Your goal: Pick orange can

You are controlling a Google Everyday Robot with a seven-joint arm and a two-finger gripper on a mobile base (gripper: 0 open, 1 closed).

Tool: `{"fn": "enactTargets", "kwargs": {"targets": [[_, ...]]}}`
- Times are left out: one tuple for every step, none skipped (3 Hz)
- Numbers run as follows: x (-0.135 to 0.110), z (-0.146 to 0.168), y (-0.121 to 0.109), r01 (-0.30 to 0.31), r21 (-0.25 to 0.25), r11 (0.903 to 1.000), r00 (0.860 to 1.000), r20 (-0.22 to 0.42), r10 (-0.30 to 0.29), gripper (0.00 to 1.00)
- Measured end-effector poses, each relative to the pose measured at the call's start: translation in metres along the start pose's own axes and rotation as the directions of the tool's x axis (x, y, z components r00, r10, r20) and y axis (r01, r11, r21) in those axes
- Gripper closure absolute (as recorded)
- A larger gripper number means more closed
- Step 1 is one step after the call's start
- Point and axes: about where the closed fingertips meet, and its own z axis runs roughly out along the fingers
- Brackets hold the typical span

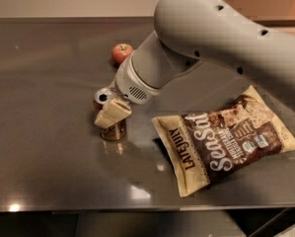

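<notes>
The orange can (113,131) stands on the dark table (38,147) left of centre, with its silver top (103,97) showing at its upper left. My gripper (111,115), a cream-coloured piece at the end of the big grey arm (186,48), lies right across the can's front between the top and the brown lower body. It touches or nearly touches the can. The can's middle is hidden behind the gripper.
A red apple (121,52) sits behind the can near the arm. A large brown-and-cream chips bag (226,139) lies flat to the right. The table's front edge (137,207) runs along the bottom.
</notes>
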Motion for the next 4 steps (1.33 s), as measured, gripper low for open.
{"fn": "enactTargets", "kwargs": {"targets": [[-0.002,-0.007,-0.003,0.008,-0.008,0.9999,1.000,0.013,-0.008,0.65],[-0.013,-0.034,-0.005,0.030,-0.023,0.9993,0.999,0.045,-0.029,0.88],[-0.031,-0.075,-0.005,0.076,-0.039,0.9964,0.993,0.089,-0.072,1.00],[-0.055,-0.116,-0.007,0.142,-0.055,0.9884,0.983,0.123,-0.134,1.00]]}}
